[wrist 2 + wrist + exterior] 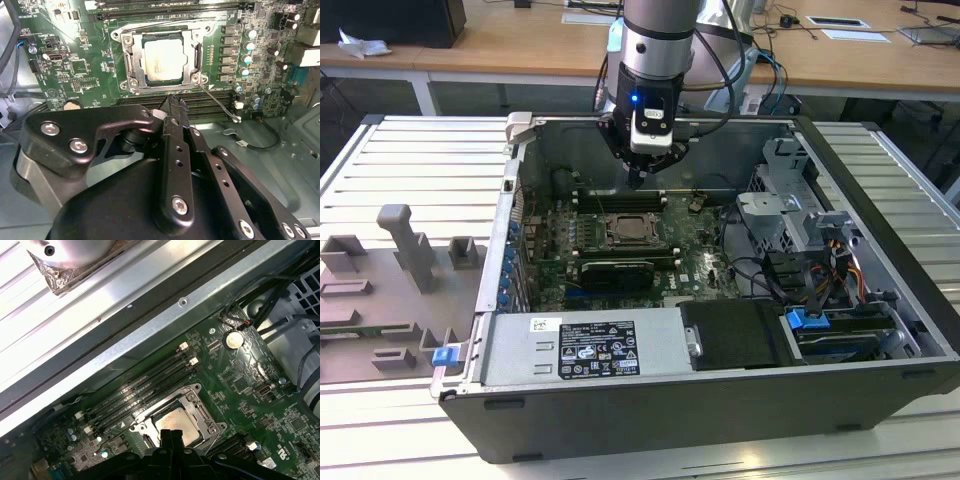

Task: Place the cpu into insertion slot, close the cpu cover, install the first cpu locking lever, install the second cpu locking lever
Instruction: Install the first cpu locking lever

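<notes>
Lever latching looks in hand: cpu (pixel 165 59) sits in the insertion slot (pixel 160 89), cpu cover (pixel 134 56) down over it. End effector (pixel 171 102), closed on nothing, hovers beside the slot; the loose lever (pixel 218 102) needs hooking down.

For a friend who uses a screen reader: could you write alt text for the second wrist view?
A silver cpu sits in its insertion slot on a green circuit board, the cpu cover lying flat around it. A thin wire lever angles out from one corner. The black gripper looms in the foreground, its tip near the slot.
</notes>
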You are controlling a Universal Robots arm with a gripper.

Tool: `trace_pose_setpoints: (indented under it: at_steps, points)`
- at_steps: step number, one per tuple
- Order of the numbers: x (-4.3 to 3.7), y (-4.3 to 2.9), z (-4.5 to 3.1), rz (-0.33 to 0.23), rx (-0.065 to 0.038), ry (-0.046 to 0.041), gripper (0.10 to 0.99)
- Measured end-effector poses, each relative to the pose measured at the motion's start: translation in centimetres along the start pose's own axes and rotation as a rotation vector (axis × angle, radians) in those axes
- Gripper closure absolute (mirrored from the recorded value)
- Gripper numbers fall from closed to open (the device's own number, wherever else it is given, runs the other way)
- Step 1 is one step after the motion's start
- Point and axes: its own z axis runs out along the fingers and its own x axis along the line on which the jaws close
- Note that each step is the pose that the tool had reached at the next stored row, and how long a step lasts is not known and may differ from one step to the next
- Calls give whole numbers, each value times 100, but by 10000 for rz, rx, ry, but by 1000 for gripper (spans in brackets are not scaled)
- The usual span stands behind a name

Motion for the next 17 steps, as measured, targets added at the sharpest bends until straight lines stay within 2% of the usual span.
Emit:
trace_pose_setpoints:
  at_steps: [8, 11, 17]
  points:
    - [0, 0, 0, -286, 20, 8, 980]
    - [23, -17, 2, -349, 12, 2, 980]
    - [26, -21, 10, -1437, 74, 29, 980]
